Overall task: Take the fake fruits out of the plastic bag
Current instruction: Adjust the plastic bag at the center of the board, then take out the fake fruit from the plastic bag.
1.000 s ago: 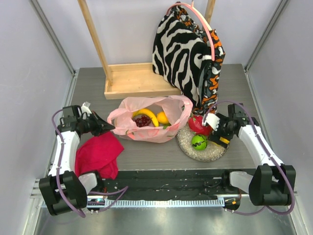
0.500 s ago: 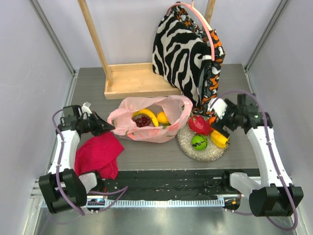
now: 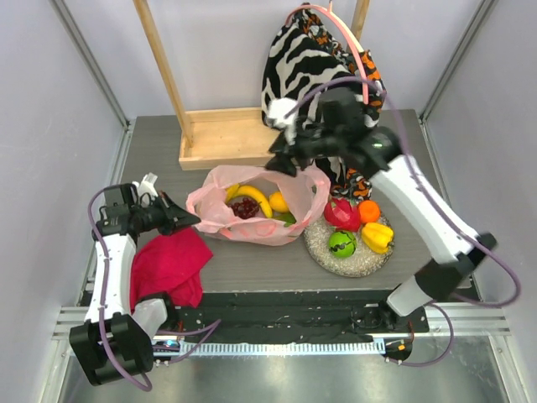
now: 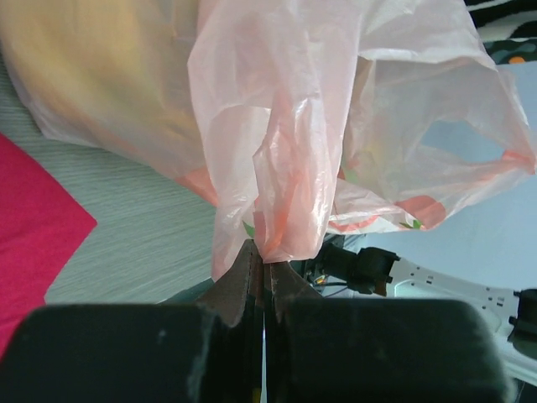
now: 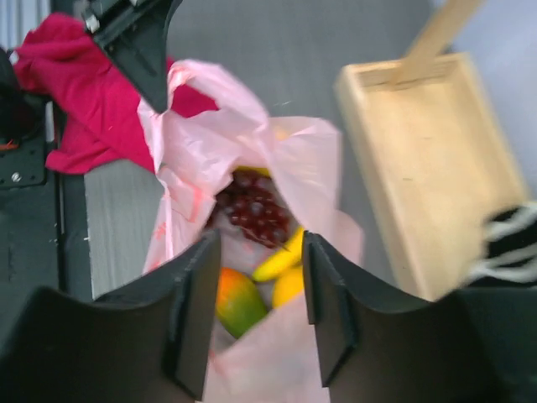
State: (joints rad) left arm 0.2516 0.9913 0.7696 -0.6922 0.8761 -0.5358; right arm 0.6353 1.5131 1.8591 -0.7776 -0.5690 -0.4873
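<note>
Pink plastic bag (image 3: 220, 220) beneath outstretched right claw (image 3: 284, 159)

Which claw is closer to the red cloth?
Left. The left claw pinches the pink bag right beside the red cloth; the right claw hangs open above the bag's far side.

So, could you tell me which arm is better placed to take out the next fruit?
Right. The right gripper hangs open over the bag, above the grapes; the left gripper is shut on the bag's edge.
</note>
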